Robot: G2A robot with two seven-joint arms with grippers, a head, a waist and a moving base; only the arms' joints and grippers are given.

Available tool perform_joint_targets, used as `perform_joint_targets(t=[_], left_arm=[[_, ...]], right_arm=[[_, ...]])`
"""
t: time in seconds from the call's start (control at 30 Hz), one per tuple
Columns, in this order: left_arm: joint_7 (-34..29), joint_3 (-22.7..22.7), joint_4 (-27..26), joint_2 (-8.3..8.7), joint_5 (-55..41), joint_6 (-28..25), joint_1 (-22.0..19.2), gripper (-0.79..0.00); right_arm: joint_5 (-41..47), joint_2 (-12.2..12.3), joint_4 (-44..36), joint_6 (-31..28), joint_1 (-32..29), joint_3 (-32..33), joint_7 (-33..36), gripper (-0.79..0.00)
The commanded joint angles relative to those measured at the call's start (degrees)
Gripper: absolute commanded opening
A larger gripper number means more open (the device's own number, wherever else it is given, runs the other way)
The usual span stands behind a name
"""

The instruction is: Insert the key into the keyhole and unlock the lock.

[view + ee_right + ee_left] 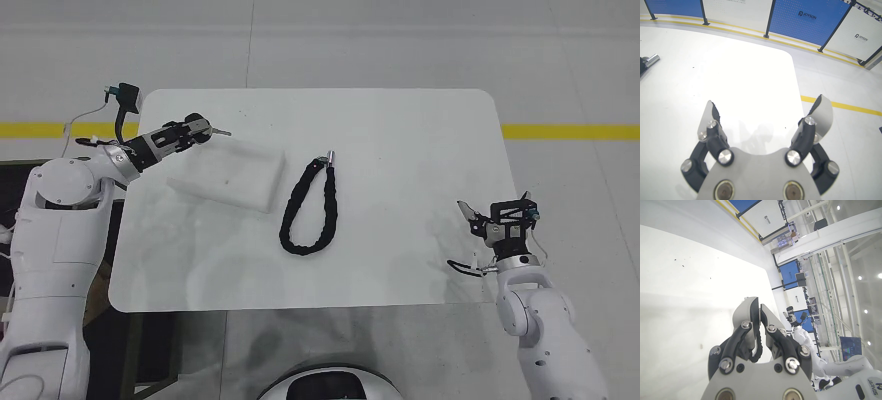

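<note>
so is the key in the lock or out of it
Out. The key sticks out of the shut left end effector near the far left corner of the table, well apart from the lock lying mid-table.

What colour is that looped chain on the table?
Black fabric-covered chain lock, silver metal end; clearest in the top view.

White table [400,270], white foam block [230,177], yellow floor line [570,131]

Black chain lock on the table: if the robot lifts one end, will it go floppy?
Probably floppy: the lock lies bent in a narrow loop, so it would likely dangle. It may be heavy for its size, given the thick wrapped links and the metal end.
</note>
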Motion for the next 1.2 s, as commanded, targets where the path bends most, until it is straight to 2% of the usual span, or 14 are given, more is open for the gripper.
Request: perform_joint_targets(t=[0.0,0.27,0.33,0.4,0.47,0.53,0.57,0.67,0.7,0.77,0.9,1.17], left_arm=[[0.0,0.0,0.0,0.0,-0.01,0.0,0.0,-0.785],[0.0,0.0,0.0,0.0,-0.01,0.0,0.0,-0.785],[0.0,0.0,0.0,0.0,-0.01,0.0,0.0,-0.785],[0.0,0.0,0.0,0.0,-0.01,0.0,0.0,-0.785],[0.0,0.0,0.0,0.0,-0.01,0.0,0.0,-0.785],[0.0,0.0,0.0,0.0,-0.01,0.0,0.0,-0.785],[0.0,0.0,0.0,0.0,-0.01,0.0,0.0,-0.785],[0.0,0.0,0.0,0.0,-0.01,0.0,0.0,-0.785],[0.0,0.0,0.0,0.0,-0.01,0.0,0.0,-0.785],[0.0,0.0,0.0,0.0,-0.01,0.0,0.0,-0.785],[0.0,0.0,0.0,0.0,-0.01,0.0,0.0,-0.785],[0.0,0.0,0.0,0.0,-0.01,0.0,0.0,-0.785]], right_arm=[[0.0,0.0,0.0,0.0,0.0,0.0,0.0,0.0],[0.65,-0.06,-0.26,-0.1,-0.28,-0.11,-0.18,0.0],[2.94,-0.23,-4.34,-4.7,-0.69,-2.93,1.33,0.0],[3.7,-0.26,-8.48,-8.62,0.44,-5.43,5.65,0.0],[8.89,-0.49,-11.83,-11.7,3.12,-8.33,13.39,0.0],[12.28,-0.89,-13.0,-9.69,7.79,-12.02,26.2,0.0],[15.62,-1.39,-12.8,-6.82,12.34,-15.07,34.88,0.0],[19.43,-2.72,-9.03,-1.58,23.11,-22.24,50.33,0.0],[20.07,-3.36,-6.77,0.32,27.01,-25.05,54.6,0.0],[22.46,-4.88,-2.6,4.32,33.81,-29.66,58.65,0.0],[28.71,-7.66,2.97,9.35,41.8,-34.93,61.92,0.0],[28.71,-7.66,2.97,9.35,41.8,-34.93,61.92,0.0]])
